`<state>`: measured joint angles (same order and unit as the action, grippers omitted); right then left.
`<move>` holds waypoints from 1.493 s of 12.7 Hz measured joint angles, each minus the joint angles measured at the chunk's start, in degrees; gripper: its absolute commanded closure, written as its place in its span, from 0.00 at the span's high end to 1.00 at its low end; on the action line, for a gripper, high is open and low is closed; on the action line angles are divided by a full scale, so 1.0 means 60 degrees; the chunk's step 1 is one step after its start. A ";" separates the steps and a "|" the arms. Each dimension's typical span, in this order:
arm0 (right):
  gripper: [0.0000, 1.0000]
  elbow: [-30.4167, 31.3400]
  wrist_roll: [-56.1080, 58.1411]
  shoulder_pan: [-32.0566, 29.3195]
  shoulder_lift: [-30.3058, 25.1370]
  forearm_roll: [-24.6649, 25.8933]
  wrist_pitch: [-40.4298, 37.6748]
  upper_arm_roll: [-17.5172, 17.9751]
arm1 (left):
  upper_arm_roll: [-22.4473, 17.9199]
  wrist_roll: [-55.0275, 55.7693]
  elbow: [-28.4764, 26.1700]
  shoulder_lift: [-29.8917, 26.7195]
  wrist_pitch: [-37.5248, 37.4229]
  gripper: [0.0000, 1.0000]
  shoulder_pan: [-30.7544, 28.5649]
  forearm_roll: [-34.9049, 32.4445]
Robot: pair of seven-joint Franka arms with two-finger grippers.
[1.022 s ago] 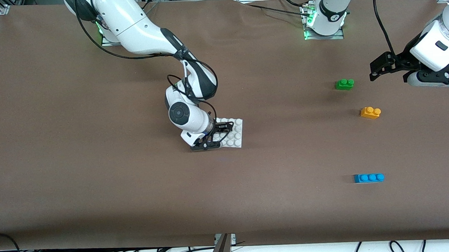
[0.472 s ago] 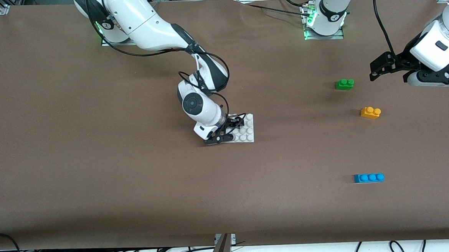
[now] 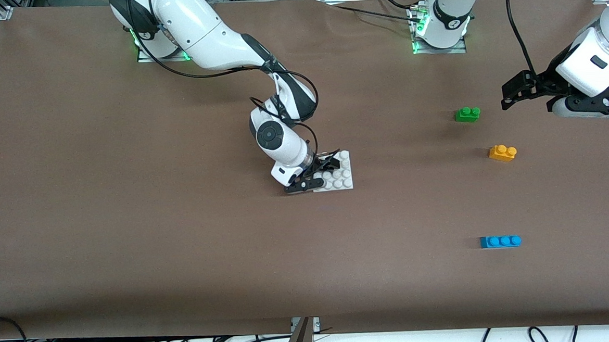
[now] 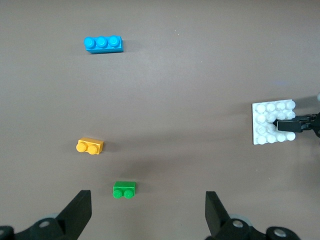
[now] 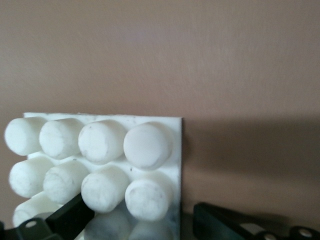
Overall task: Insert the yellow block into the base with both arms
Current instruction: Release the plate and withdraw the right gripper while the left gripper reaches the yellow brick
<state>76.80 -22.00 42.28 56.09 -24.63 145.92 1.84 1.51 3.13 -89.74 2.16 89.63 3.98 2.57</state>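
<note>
1. The base (image 3: 338,175) lies flat on the brown table (image 3: 130,227) near its middle, all of its studs bare; no brick is pressed onto it.
2. The right gripper (image 3: 319,174) is down at the base's edge on the right arm's side. In the right wrist view one finger sits among the studs and the other lies just off the plate's edge with a clear gap between them, so the jaws look spread, not clamped on the base.
3. The yellow block (image 3: 502,153) rests on the table toward the left arm's end, well apart from the base. It sits between the green brick (image 3: 468,114), which is farther from the front camera, and the blue brick (image 3: 500,241), which is nearer. Nothing touches it.
4. The left gripper (image 3: 517,93) hangs in the air over the table just beside the green brick, its jaws wide open and empty; the left wrist view shows all three bricks and the base below it.
5. Judged from this, the base is still being slid across the table by the right gripper, but the main work is left: picking up the yellow block, carrying it to the base, and pressing it onto the studs, likely with the right arm steadying the plate.
</note>
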 measured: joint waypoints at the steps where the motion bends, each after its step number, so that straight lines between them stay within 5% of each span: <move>1: 0.98 -0.0369 0.0000 -0.0114 -0.0003 -0.0059 -0.0564 -0.0009 | 0.0001 0.0000 0.0000 0.0000 0.0000 1.00 0.0000 0.0000; 4: 0.98 -0.1483 -0.0001 -0.0522 -0.0041 -0.0116 -0.2126 -0.0015 | 0.0000 0.0000 -0.0003 0.0007 0.0000 1.00 0.0000 0.0000; 8: 0.99 -0.1586 0.0000 -0.0572 -0.0003 -0.0118 -0.2307 -0.0050 | -0.0006 0.0000 -0.0004 0.0076 0.0000 1.00 -0.0003 0.0000; 13: 1.00 -0.1830 0.0457 -0.1843 -0.0534 -0.0116 -0.4248 -0.0208 | -0.0015 0.0000 -0.0007 0.0079 0.0000 1.00 -0.0042 0.0000; 15: 1.00 -0.1845 0.0508 -0.2241 -0.0997 -0.0115 -0.5397 -0.0651 | -0.0037 0.0000 -0.0034 0.0090 0.0001 1.00 -0.0063 0.0000; 19: 1.00 -0.1845 0.1525 -0.2432 -0.1614 -0.0116 -0.7646 -0.2538 | -0.0075 0.0000 -0.0449 0.0126 0.0174 1.00 -0.0125 -0.0001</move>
<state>65.73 -12.85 27.69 46.41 -25.32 100.05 -13.39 1.06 3.13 -92.43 2.91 90.68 3.23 2.57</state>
